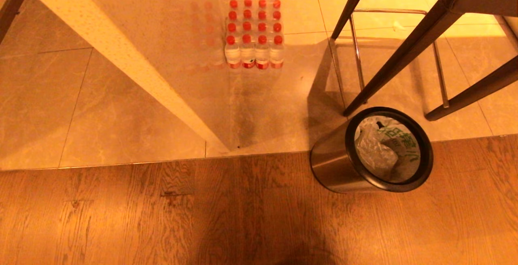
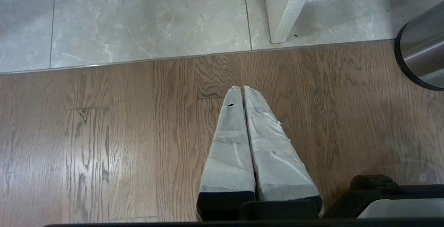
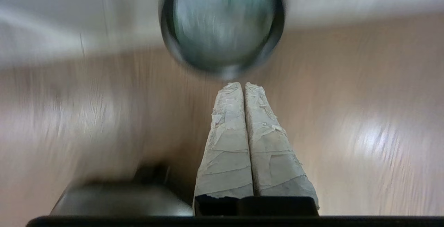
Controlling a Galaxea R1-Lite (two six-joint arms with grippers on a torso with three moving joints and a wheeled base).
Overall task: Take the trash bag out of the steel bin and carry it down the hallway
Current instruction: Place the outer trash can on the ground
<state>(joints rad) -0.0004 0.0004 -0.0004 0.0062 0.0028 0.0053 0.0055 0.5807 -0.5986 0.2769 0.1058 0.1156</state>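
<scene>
The steel bin (image 1: 338,164) is standing upright on the wood floor (image 1: 162,216), long axis vertical, mouth facing up, just beside the tile edge and the chair legs (image 1: 388,62). The trash bag (image 1: 384,147) is lying crumpled inside it, green print showing. The right tool (image 3: 242,85) is hanging above the floor short of the bin, fingers pressed together, holding nothing. The left tool (image 2: 241,88) is likewise closed and empty over the wood floor. The right wrist view is blurring; neither arm is showing in the head view.
</scene>
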